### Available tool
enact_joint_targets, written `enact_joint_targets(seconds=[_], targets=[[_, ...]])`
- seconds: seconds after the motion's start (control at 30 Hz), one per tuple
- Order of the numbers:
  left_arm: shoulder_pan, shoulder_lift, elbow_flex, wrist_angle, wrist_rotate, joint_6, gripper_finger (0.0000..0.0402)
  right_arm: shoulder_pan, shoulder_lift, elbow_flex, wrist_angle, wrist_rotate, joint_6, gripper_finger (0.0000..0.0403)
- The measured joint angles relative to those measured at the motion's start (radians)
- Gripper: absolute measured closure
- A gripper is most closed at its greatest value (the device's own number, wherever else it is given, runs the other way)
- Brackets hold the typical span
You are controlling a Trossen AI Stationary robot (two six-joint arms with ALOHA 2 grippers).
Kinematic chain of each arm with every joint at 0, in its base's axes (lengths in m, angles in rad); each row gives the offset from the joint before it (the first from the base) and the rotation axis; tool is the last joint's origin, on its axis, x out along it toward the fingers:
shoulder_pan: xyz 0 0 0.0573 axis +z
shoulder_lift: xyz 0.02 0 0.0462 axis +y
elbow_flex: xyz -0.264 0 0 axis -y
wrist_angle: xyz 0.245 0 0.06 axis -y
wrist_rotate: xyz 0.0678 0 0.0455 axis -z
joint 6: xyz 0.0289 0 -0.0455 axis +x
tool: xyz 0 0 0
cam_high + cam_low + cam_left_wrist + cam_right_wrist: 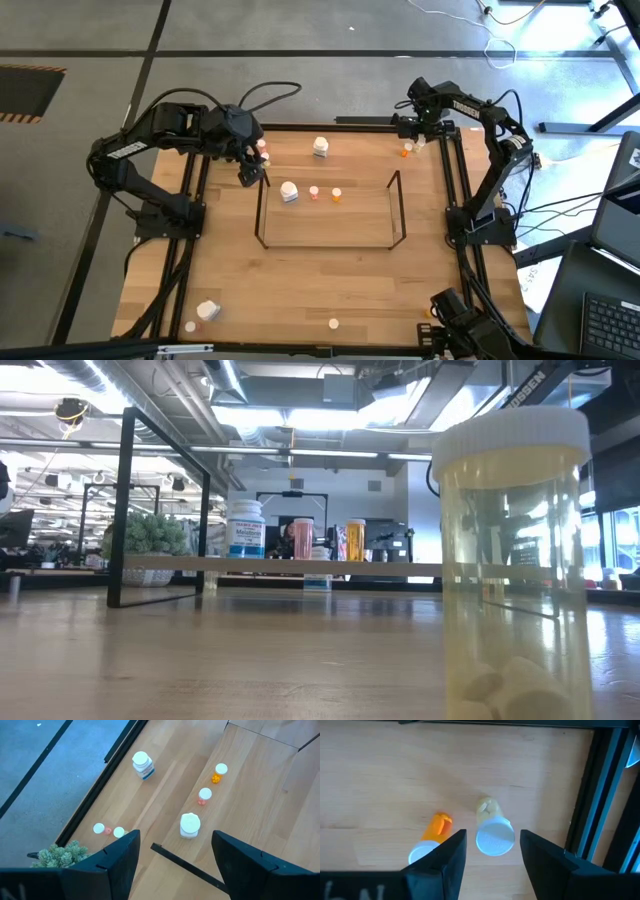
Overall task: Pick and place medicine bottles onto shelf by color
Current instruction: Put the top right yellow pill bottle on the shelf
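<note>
High view: whole wooden table (300, 280) with both arms. The shelf (330, 212) stands mid-table, with three bottles in a row on its far edge: a white bottle (289, 192), a pink bottle (314, 193) and an orange bottle (336, 196). Another large white bottle (320, 148) stands beyond the shelf. The left gripper (250, 175) hangs above the shelf's far-left corner, the right gripper (420, 135) above the far-right table corner, over an orange bottle (406, 151) and a cream bottle (418, 146). Near edge: white bottle (208, 311) at the left, a small one (334, 323) mid-front.

Left wrist view adds what the top camera blurs: fingers spread with nothing between them, two small bottles (108, 830) beside a green plant (57, 856), grey floor past the table edge.

Right wrist view: fingers spread, not touching anything; between and below them the cream bottle (493, 831) with a white cap, the orange one (430, 843) just beside it, black table frame (595, 795) to one side.

Low view only: a clear yellowish bottle (515, 560) with pills close to the lens; shelf board (300, 566) carrying a white bottle with a blue label (245, 529), pink (303, 538) and orange (355, 539) ones; plant (148, 540) far left; office room, ceiling lights.
</note>
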Motion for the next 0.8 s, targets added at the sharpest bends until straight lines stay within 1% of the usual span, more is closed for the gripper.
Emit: enact_joint_targets(seconds=[0.8], targets=[[0.000,0.000,0.000,0.000,0.000,0.000,0.0160,0.000,0.000,0.000,-0.006,0.003,0.004,0.0216]])
